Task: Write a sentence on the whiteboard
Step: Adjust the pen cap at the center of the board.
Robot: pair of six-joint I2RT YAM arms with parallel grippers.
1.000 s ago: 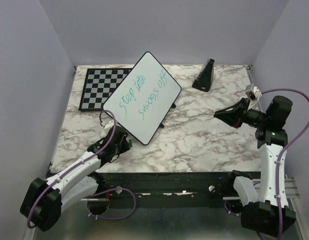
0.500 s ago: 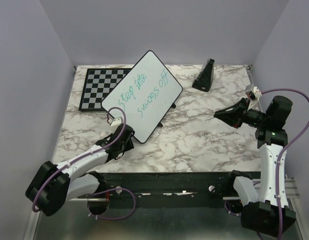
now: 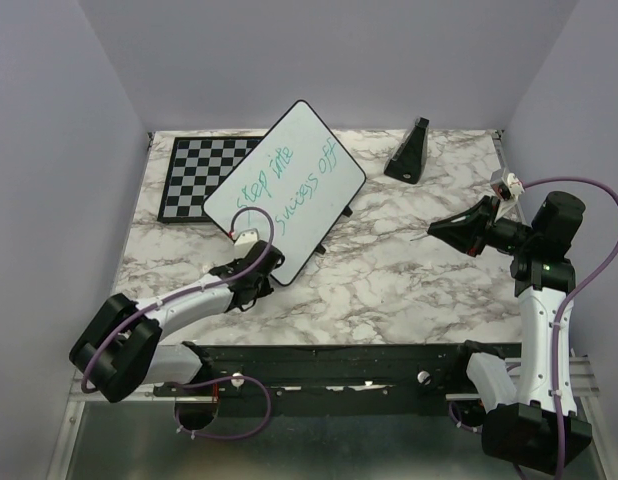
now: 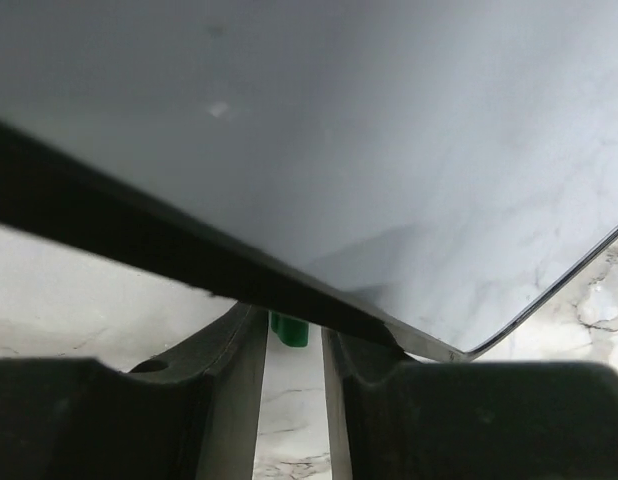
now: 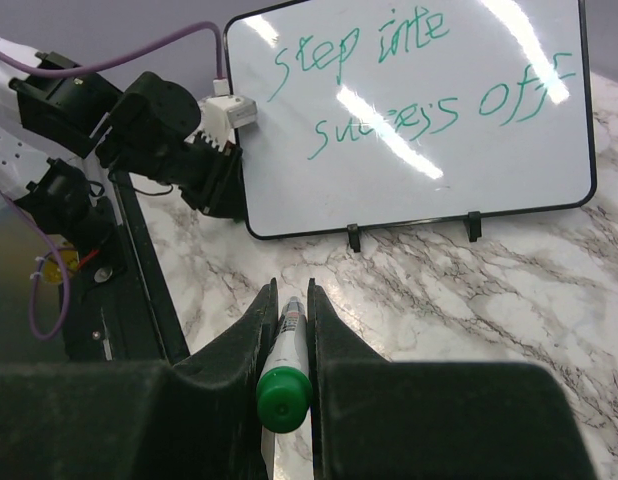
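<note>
The whiteboard [image 3: 301, 125] stands tilted on its small black feet at the table's middle back. It bears the teal sentence [image 3: 279, 180] "Step into success off" in two lines, which is also legible in the right wrist view [image 5: 409, 80]. My left gripper [image 3: 264, 268] is at the board's near corner. In the left wrist view the board [image 4: 339, 130] lies across the fingertips, which are still partly open, with a small green cap [image 4: 289, 330] showing between them. My right gripper [image 3: 434, 230] hovers right of the board, shut on a green-ended marker [image 5: 283, 398].
A black-and-white chessboard [image 3: 194, 175] lies behind the whiteboard at the back left. A black wedge-shaped stand [image 3: 409, 152] sits at the back right. A black rail [image 3: 339, 360] runs along the table's near edge.
My left gripper has swung right and forward, up to the whiteboard's near corner, and the board has shifted slightly back. The right arm has not moved.
</note>
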